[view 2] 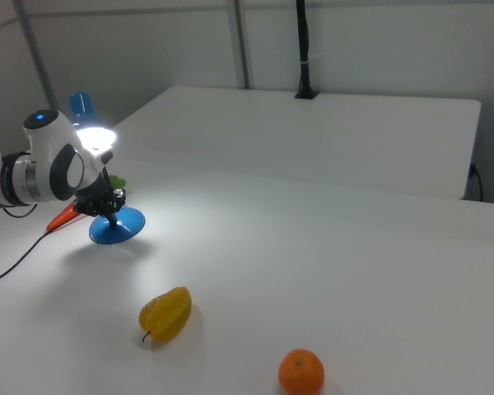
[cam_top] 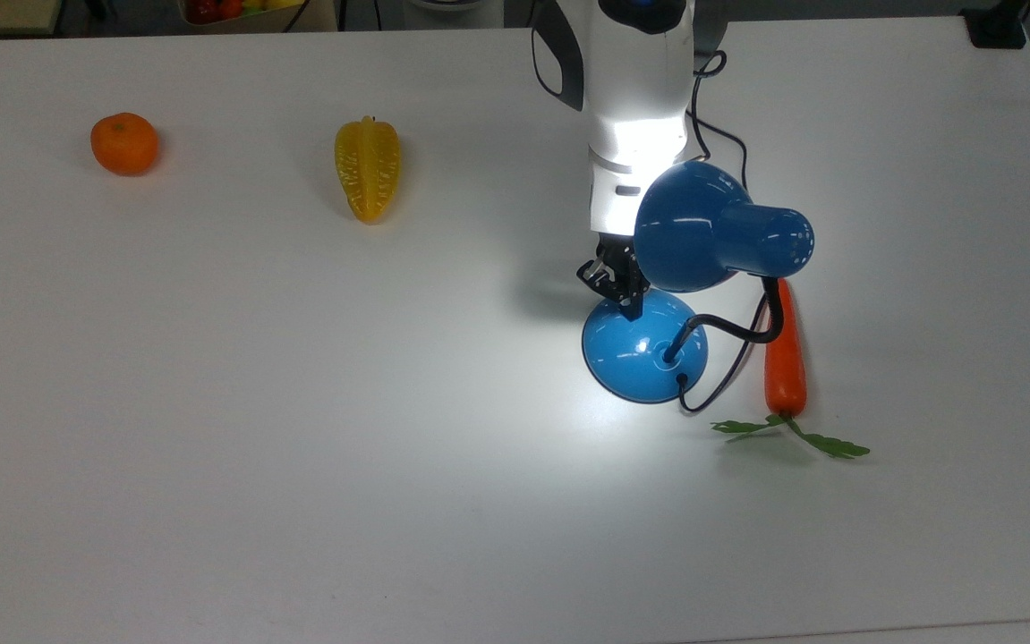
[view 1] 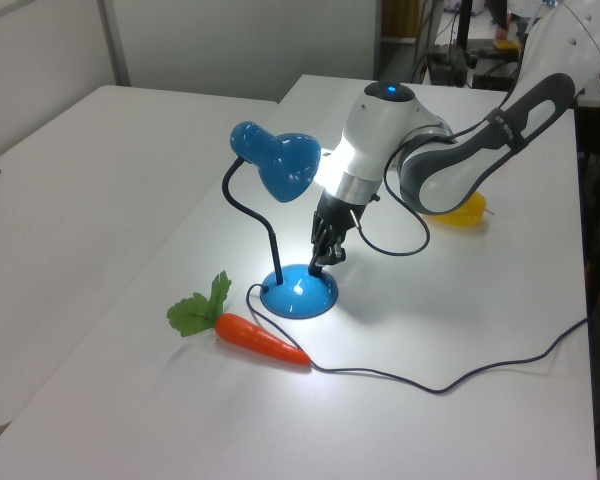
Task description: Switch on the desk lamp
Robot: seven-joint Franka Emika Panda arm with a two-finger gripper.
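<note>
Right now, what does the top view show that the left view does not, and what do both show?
Top view alone: the orange near its left edge. Left view alone: a second table beside this one. Both: the lit lamp, the gripper at its base, the carrot and the yellow fruit.
</note>
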